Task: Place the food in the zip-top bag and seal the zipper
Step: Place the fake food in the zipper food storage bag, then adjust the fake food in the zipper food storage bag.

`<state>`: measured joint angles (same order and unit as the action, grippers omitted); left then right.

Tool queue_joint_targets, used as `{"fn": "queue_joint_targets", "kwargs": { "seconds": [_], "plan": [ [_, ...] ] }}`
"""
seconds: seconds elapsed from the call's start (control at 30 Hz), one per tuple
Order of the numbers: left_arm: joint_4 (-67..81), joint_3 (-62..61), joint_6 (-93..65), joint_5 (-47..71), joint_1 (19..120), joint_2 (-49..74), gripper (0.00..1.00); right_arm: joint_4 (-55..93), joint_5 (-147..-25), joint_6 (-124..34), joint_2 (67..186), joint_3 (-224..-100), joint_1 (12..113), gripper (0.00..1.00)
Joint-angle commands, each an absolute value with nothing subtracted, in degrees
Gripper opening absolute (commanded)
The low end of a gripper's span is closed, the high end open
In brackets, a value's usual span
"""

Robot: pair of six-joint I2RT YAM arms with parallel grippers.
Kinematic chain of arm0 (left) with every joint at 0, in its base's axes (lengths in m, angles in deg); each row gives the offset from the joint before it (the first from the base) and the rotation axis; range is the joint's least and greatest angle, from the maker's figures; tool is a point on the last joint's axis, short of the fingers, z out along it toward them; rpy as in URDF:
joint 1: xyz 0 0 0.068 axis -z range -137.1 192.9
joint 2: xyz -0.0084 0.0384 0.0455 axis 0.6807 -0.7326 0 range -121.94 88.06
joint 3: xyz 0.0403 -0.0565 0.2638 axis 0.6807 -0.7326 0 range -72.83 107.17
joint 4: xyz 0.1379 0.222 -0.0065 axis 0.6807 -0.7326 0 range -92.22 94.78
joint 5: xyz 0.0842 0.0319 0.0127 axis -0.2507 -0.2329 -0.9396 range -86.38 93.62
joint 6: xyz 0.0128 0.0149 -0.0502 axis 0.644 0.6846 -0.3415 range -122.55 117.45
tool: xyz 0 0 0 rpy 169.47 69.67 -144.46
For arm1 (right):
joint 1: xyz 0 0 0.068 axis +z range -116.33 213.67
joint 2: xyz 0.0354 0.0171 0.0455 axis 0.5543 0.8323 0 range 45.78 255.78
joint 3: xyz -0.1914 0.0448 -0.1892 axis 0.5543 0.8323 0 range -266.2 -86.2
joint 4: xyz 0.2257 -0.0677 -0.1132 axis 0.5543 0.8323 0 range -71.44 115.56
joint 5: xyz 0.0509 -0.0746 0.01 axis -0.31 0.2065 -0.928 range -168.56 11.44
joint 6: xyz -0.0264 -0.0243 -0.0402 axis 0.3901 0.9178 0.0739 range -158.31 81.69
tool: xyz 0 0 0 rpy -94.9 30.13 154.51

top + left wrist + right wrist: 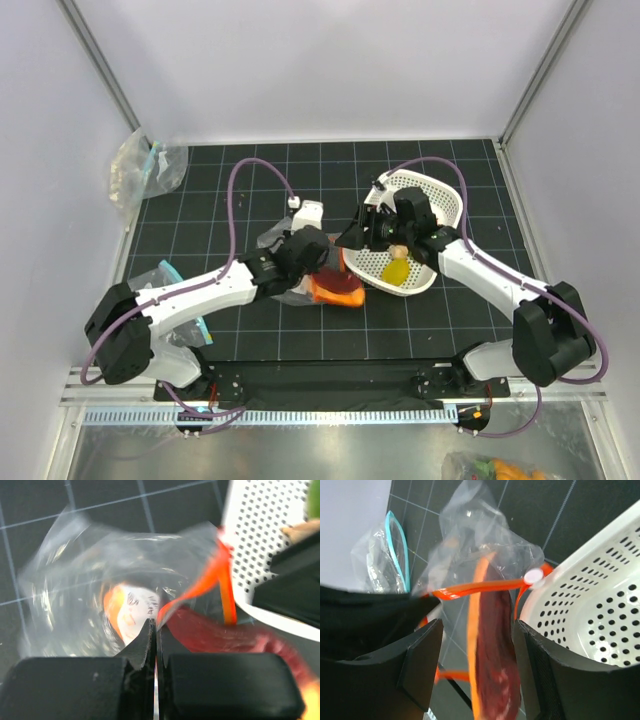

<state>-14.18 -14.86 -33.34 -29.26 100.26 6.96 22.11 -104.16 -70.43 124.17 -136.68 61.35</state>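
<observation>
My left gripper (155, 625) is shut on the rim of the clear zip-top bag (75, 580), pinching plastic next to the red-orange zipper (210, 575). An orange shape (114, 607) shows through the bag. My right gripper (477, 630) is open above the bag mouth. A blurred dark red food piece with an orange edge (492, 660) sits in the bag's mouth, beyond the open jaws. From above, that piece (338, 288) lies at the bag's opening. A yellow lemon (396, 271) and a peach ball (399, 251) sit in the white basket (440, 195).
The basket wall (590, 605) stands close to the right of my right gripper. Clear bags with teal trim lie at the back left (145, 165) and near the left arm (165, 275). A small white block (305, 210) is part of my left gripper.
</observation>
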Motion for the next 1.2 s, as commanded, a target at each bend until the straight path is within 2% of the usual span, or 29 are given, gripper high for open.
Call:
{"fn": "queue_joint_targets", "kwargs": {
  "seconds": [0.0, 0.17, 0.37, 0.63, 0.77, 1.03, 1.17],
  "plan": [
    [-12.4, -16.1, -35.6, -25.0, 97.3, 10.6, 0.0, 25.0, -102.7, -68.1, 121.4, -139.8, 61.4, 0.66],
    [-12.5, -16.4, -35.9, -25.5, 96.0, 10.8, 0.0, 37.0, -97.5, -63.2, 120.7, -144.0, 62.0, 0.67],
    [-14.2, -16.6, -37.4, -25.5, 92.2, 11.1, 0.0, 40.9, -95.5, -60.6, 124.1, -148.0, 68.5, 0.67],
    [-14.8, -18.6, -39.8, -29.2, 88.1, 12.4, 0.0, 37.4, -88.1, -60.7, 125.5, -146.6, 74.8, 0.67],
    [-16.7, -18.6, -42.7, -32.8, 85.5, 11.6, 0.0, 35.5, -86.7, -64.2, 128.4, -146.0, 75.5, 0.74],
    [-16.6, -20.9, -45.4, -35.9, 84.6, 15.4, 0.0, 16.6, -75.9, -72.3, 128.5, -136.8, 83.1, 0.8],
    [-17.4, -21.7, -47.1, -39.4, 84.6, 17.3, 0.0, 14.7, -73.0, -77.3, 130.9, -135.2, 84.4, 0.82]
  ]
}}
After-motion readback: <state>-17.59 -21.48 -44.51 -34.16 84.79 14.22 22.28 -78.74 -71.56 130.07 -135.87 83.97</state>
